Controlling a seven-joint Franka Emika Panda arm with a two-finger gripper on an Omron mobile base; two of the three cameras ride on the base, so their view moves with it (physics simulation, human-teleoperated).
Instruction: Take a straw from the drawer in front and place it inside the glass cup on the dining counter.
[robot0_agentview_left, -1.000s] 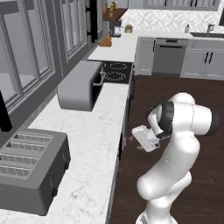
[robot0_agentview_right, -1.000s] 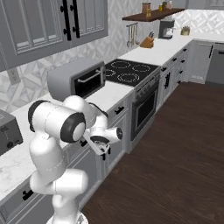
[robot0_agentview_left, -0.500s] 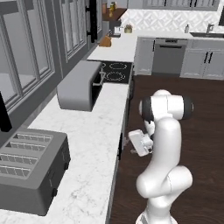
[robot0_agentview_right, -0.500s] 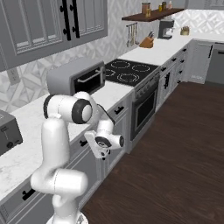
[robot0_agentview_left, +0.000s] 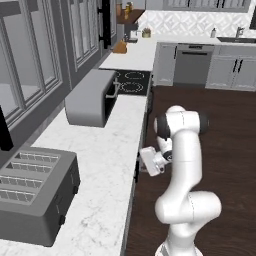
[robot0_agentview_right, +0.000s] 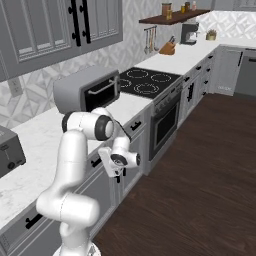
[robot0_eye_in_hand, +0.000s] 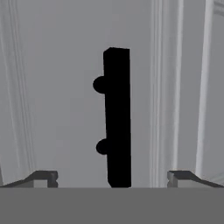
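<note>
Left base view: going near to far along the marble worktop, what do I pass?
Toaster → toaster oven → black cooktop → knife block → coffee machine → plant pot.

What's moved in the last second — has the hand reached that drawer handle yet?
The arm straightened up, swinging the open gripper toward the grey drawer front; its black bar handle now sits just ahead of the fingertips, not yet gripped. The dark grey toaster and the drawer stayed put.

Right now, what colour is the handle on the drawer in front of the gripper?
Black, on a grey drawer front; the handle shows best in the hand view.
</note>
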